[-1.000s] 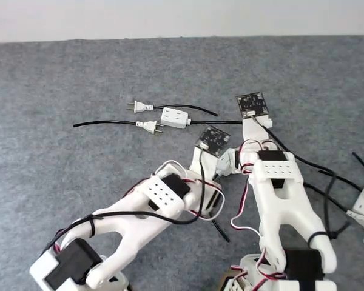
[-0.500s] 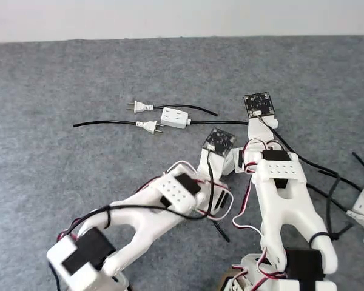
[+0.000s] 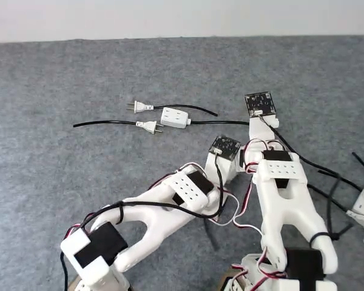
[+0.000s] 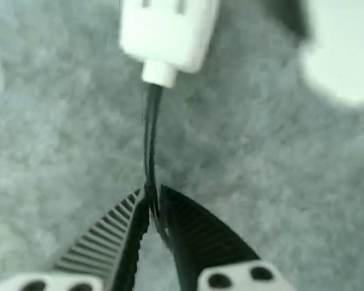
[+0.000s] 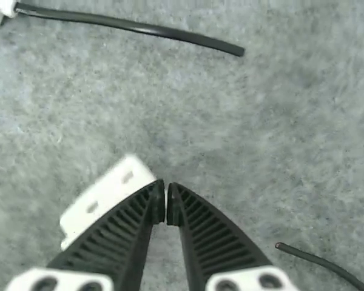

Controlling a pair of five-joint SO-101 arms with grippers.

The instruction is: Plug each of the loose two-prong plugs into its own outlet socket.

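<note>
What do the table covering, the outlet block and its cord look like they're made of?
Table covering: grey felt or short-pile carpet, going by its fuzzy, mottled, matte surface. Outlet block: white moulded plastic, probably; smooth, even surfaces. Cord, pinched in the left pincer: black, likely rubber or vinyl sheathing; smooth and gently curved.

L arm (image 3: 191, 193) swung right & pulled back, wrist now closer to R arm (image 3: 279, 182).

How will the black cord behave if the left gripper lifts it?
Probably floppy: the black cord curves slightly near the left gripper pinching it. Its small white block would likely drag along the carpet rather than anchor it.
</note>
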